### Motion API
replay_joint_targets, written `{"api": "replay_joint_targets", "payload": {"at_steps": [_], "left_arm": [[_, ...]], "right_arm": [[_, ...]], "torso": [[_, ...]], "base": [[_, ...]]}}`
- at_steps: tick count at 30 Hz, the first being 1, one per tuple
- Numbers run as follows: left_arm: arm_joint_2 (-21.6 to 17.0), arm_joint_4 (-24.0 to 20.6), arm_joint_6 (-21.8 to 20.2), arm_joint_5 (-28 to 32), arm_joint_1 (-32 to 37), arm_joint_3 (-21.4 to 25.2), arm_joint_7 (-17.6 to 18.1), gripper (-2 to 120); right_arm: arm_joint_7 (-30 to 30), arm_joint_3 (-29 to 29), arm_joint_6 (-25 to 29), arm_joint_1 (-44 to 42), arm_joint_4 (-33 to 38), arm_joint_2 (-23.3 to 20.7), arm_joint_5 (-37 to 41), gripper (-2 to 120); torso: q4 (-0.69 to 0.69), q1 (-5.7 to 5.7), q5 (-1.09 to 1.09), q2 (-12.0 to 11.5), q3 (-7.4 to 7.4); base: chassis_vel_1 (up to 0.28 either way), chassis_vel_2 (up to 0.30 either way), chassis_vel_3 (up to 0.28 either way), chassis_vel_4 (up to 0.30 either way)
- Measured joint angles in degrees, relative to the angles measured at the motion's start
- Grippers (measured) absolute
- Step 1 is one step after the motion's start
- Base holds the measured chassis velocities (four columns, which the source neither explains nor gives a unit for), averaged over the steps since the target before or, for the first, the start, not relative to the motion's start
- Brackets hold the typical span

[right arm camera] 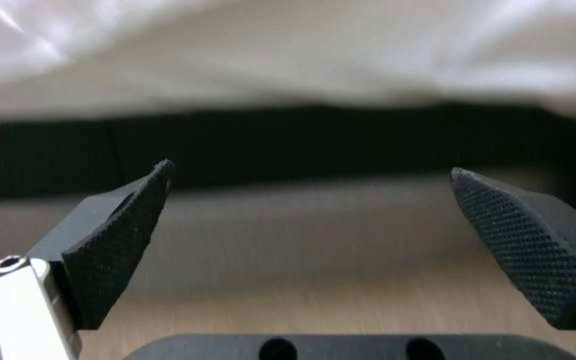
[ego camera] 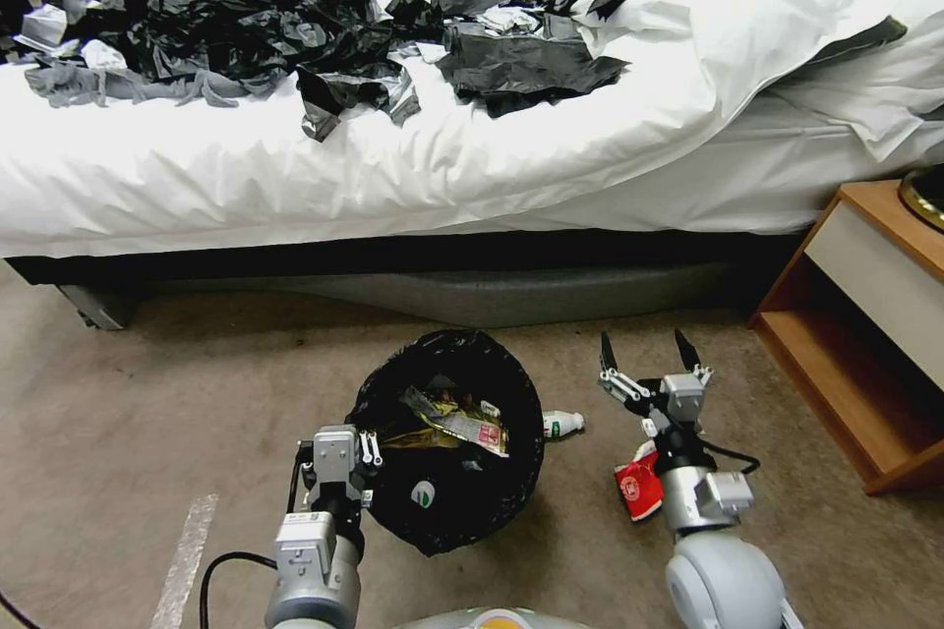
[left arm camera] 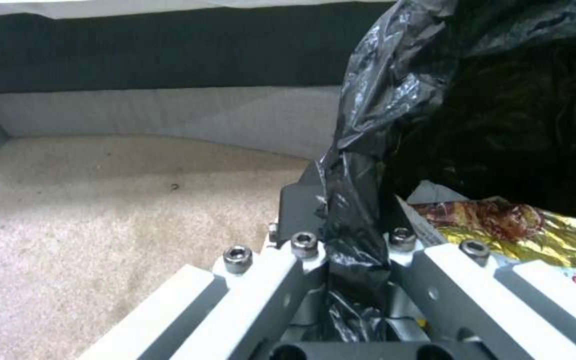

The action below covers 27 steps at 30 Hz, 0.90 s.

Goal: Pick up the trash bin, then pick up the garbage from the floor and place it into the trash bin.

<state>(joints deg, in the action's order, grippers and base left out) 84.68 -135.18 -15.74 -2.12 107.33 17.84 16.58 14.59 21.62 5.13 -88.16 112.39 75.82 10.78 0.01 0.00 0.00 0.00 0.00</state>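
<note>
A: Holding steady? L gripper [ego camera: 366, 452] is clamped on the trash bin [ego camera: 447, 442] rim, black liner pinched betw. its fingers [left arm camera: 301, 200]. Bin sits in front of the bed [ego camera: 393, 167], wrappers inside.

B: Yep. R gripper [ego camera: 649, 354] is spread wide, nothing in it, just right of bin.

A: Garbage left: small white bottle [ego camera: 562, 425] touching bin's right side, red wrapper [ego camera: 637, 486] under R arm.

B: Judgement: keep bin level, drop R straight over bottle, close across its narrow width.
</note>
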Motion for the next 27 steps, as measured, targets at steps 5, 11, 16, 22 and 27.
{"api": "replay_joint_targets", "payload": {"at_steps": [5,11,16,22,27], "left_arm": [[0.1,0.0,0.0,-0.1,-0.3,-0.1,0.0,1],[0.1,0.3,0.0,-0.1,-0.3,-0.2,0.0,1],[0.1,0.5,0.2,-0.1,-0.2,-0.3,0.0,1],[0.0,0.5,0.4,0.0,-0.1,-0.4,0.0,1],[-0.1,0.6,0.6,-0.1,0.1,-0.7,0.0,1]], "right_arm": [[5.9,-0.5,-14.6,0.2,-1.6,-0.3,7.3,100],[9.0,-0.2,-22.6,0.5,-3.6,-0.9,15.2,100],[9.1,0.2,-23.8,0.5,-5.3,-1.1,16.8,100],[8.6,1.0,-25.2,-0.7,-7.5,-1.5,16.9,100],[7.8,1.5,-25.2,-0.8,-8.8,-1.3,17.4,100]], "torso": [[-0.01,0.00,0.00,0.0,0.00],[-0.01,0.00,0.01,0.0,0.00],[0.00,0.00,0.01,0.0,0.00],[-0.01,0.00,0.01,0.0,0.00],[-0.01,0.00,0.00,0.0,0.00]], "base": [[0.000,0.000,0.000,0.000],[0.000,0.000,0.000,0.000],[0.000,0.000,0.000,0.000],[0.000,0.000,0.000,0.000],[0.000,0.000,0.000,0.000]]}}
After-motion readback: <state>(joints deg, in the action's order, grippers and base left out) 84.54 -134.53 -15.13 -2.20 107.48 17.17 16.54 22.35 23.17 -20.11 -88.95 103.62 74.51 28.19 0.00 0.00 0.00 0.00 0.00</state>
